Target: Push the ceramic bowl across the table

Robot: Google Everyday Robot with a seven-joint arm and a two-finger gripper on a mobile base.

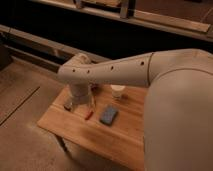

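The wooden table (95,134) stands on a concrete floor. My arm reaches from the right across it, and my gripper (80,105) hangs down over the table's far left part, well above the surface. A small dark shape (67,104) peeks out at the gripper's right side. It looks like the ceramic bowl, mostly hidden behind the wrist. I cannot tell whether the gripper touches it.
A white cup (117,91) stands near the table's far edge, right of the gripper. A flat blue sponge (108,115) lies mid-table. A thin red item (89,114) lies beside the gripper. A dark ledge and rails run behind the table.
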